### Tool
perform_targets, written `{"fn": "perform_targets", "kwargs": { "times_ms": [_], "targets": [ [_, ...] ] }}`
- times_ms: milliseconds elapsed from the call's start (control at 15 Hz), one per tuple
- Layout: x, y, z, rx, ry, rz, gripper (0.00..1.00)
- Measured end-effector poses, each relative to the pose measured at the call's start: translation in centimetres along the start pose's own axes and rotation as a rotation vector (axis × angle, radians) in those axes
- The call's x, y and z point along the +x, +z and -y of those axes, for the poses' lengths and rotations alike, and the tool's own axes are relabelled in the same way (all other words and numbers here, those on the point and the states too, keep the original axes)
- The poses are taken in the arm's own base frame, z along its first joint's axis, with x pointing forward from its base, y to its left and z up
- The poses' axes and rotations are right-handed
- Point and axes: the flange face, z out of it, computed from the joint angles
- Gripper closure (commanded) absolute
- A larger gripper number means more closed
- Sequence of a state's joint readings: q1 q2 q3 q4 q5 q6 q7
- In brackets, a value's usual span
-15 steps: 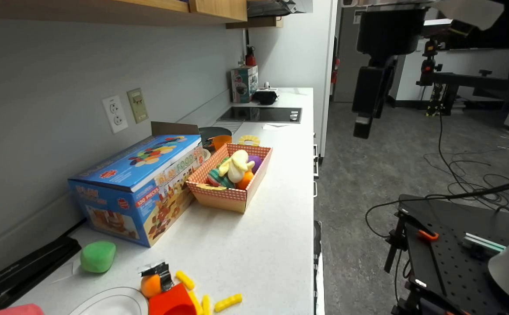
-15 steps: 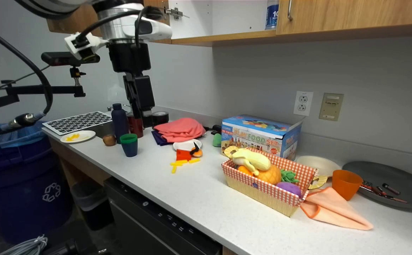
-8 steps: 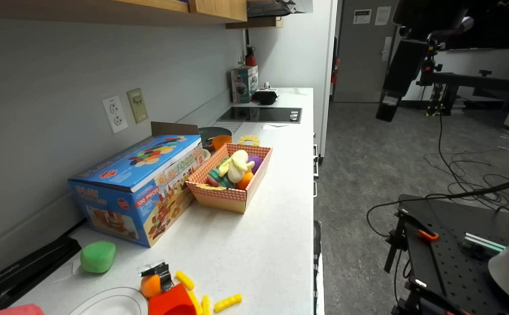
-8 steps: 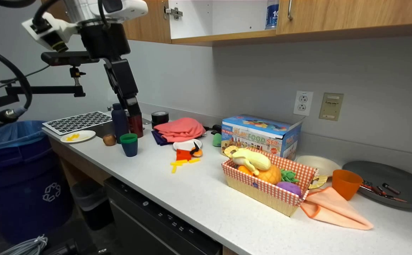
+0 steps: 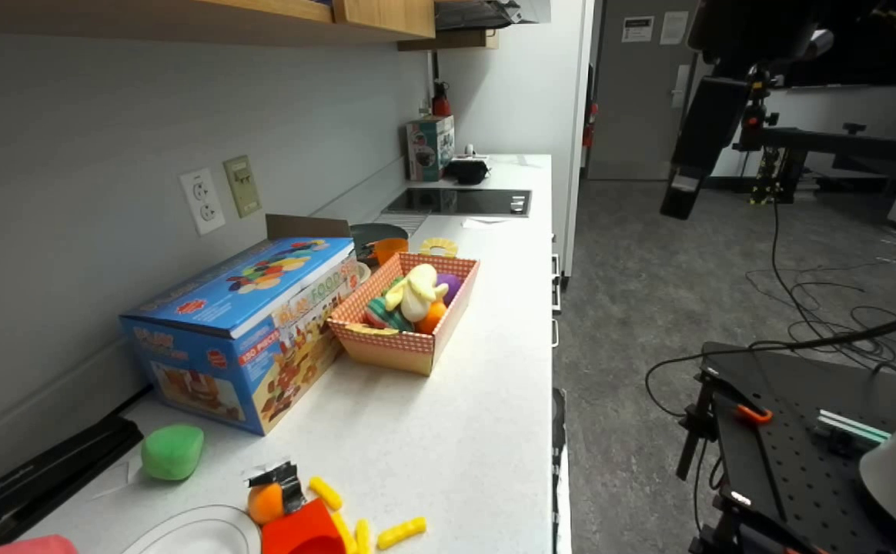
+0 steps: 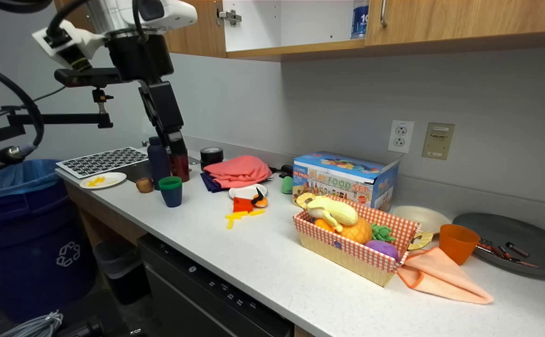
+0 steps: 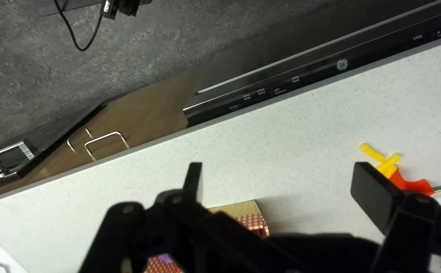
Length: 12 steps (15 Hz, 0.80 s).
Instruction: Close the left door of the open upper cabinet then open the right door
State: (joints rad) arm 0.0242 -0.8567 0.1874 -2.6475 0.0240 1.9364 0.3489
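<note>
Along the top of an exterior view, the upper cabinet point(image 6: 296, 49) of light tan wood is set high above the white countertop point(image 6: 249, 248); its left door point(image 6: 197, 35) is swung wide open and its right door point(image 6: 469, 21) is shut. In the wrist view the gripper point(image 7: 281, 185) is pointed down, its jaws spread well apart with nothing clamped between them. By judgement, neither half of the task is done. The left door is partly hidden behind the arm point(image 6: 111, 14), and whether the two touch cannot be told. If the arm is lifted straight up, the door's lower edge could be struck from beneath. If the push is given on the inner face, where the hinge point(image 6: 229, 18) is fixed, the door would be forced wider and the hinge strained; the outer face has to be reached first. The black cable point(image 6: 37, 116) looped beside the arm could be snagged on the door. Later, the right door's slim handle point(image 6: 383, 13) could be missed through poor alignment, and the blue-labelled bottle point(image 6: 359, 21) inside knocked if the gripper is carried too deep.
</note>
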Motion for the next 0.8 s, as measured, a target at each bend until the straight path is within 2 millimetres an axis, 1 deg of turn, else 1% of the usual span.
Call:
{"fn": "perform_targets", "kwargs": {
  "times_ms": [200,600,733,800],
  "targets": [
    [-0.8,-1.3,0.5,-0.002,-0.015,-0.043,0.0],
    [-4.2,-5.9,2.1,-0.004,-0.068,-0.207,0.0],
    [-5.3,-7.1,2.5,-0.01,-0.079,-0.252,0.0],
    [-5.5,-7.3,2.5,-0.012,-0.081,-0.261,0.0]
  ]
}}
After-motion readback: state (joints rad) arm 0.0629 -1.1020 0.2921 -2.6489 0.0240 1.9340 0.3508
